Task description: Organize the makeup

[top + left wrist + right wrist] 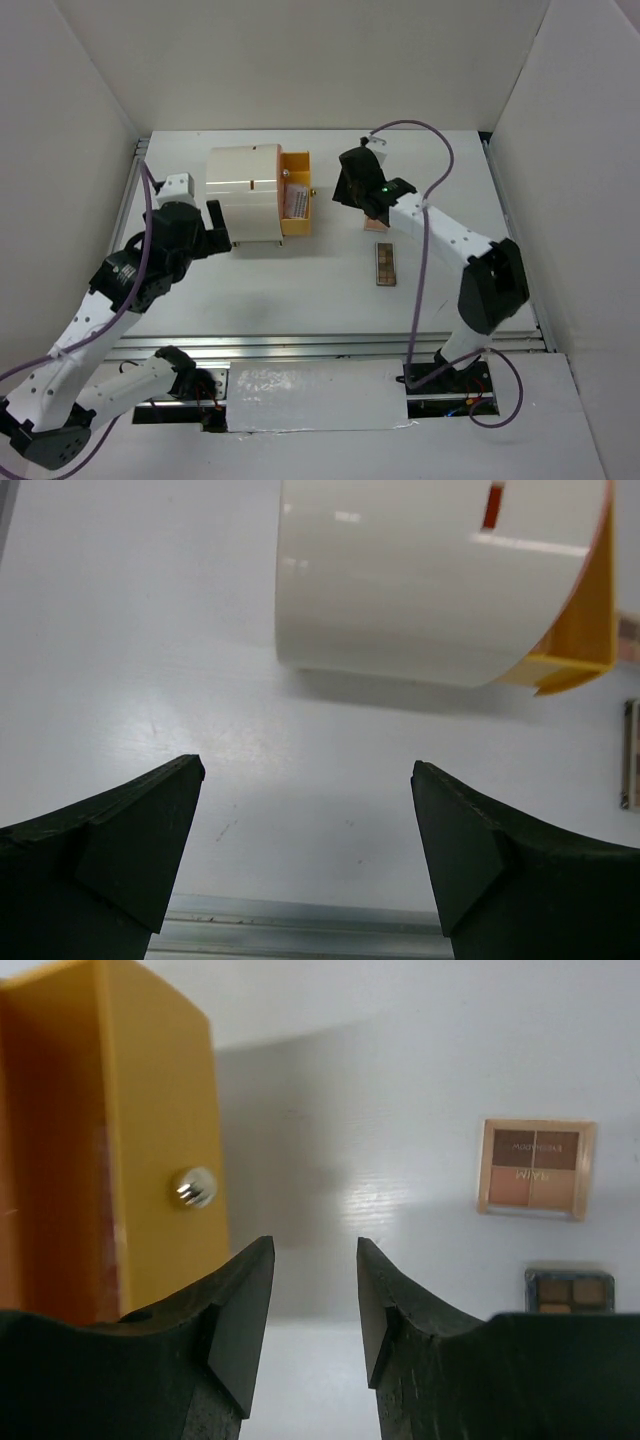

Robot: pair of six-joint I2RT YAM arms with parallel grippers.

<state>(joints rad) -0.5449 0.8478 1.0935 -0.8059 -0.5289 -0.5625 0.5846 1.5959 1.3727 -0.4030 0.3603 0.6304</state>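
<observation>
White table (300,300), orange drawer (296,165) open; right gripper (315,1260) hovered by its knob (194,1187), jaws slightly apart, empty. Palette (536,1168) pickup looked next.

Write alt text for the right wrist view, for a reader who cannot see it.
The right tool, open and empty, hangs over the white table just beside the orange drawer front and its small silver knob. To the right lie a square four-pan eyeshadow palette and, below it, a second palette partly hidden behind the tool.
</observation>
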